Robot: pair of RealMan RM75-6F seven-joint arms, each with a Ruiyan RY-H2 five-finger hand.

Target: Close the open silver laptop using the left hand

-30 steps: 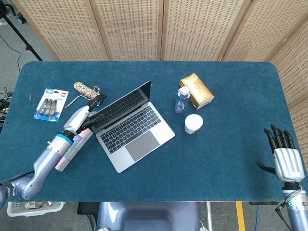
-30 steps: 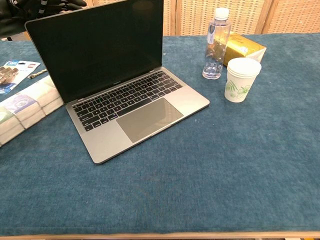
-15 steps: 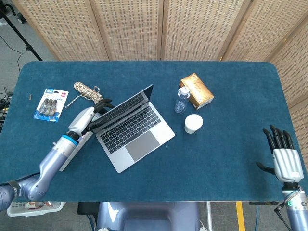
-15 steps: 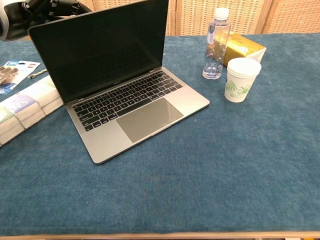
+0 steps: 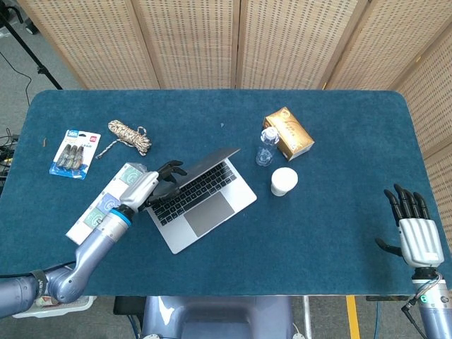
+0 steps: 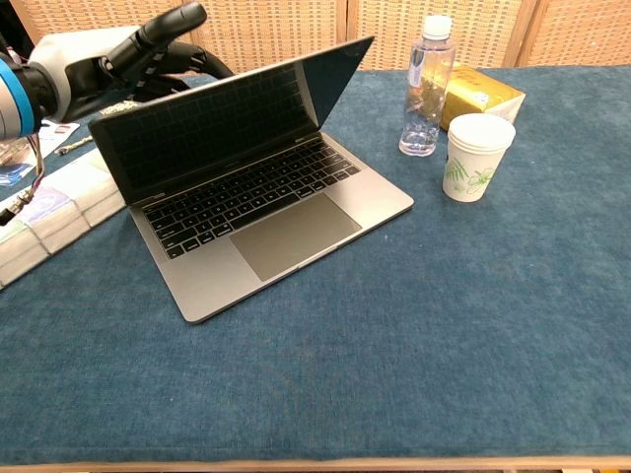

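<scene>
The silver laptop lies mid-table with its lid tipped well forward over the keyboard, about half way down. My left hand presses on the back of the lid at its left top edge, fingers curled over the rim. The dark screen leans toward the chest camera. My right hand is held open above the table's near right edge, fingers together, holding nothing; the chest view does not show it.
A water bottle, a paper cup and a gold box stand right of the laptop. A flat white pack lies under my left forearm. A rope coil and a blister card sit far left.
My left hand has moved right and forward, pushing the lid from nearly upright to about half shut. The right hand has stayed put.
</scene>
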